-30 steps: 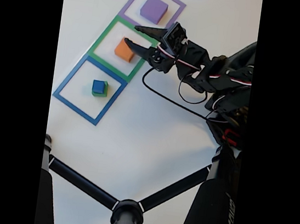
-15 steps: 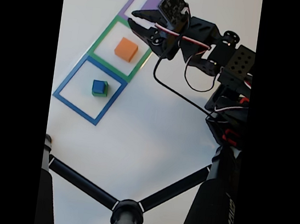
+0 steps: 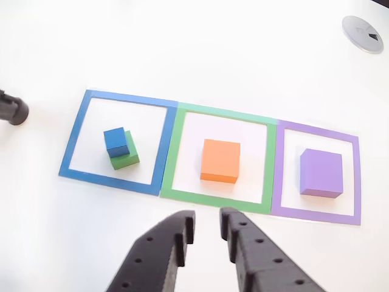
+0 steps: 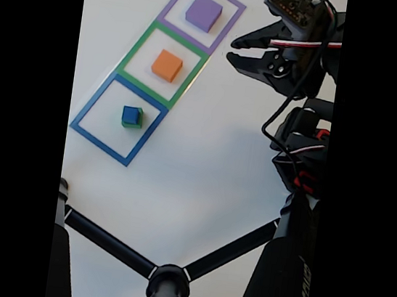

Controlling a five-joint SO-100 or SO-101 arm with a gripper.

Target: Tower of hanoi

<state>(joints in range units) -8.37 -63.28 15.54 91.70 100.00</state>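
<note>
meanwhile the claw [image 3: 205,232] hangs empty with jaws slightly parted, at six o'clock of the orange cube [image 3: 220,160] in the other view. each coloured frame probably acts as a hanoi peg: blue cube [image 3: 115,142] stacked on green cube [image 3: 126,158] at nine o'clock, purple cube [image 3: 320,172] at three.

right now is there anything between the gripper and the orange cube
Nothing visible. In the other view the gripper hangs empty, jaws slightly apart, just outside the green frame, and the orange cube sits alone inside it. Between them lies bare table and the frame's flat border. The purple cube and blue cube sit off to the sides.
</note>
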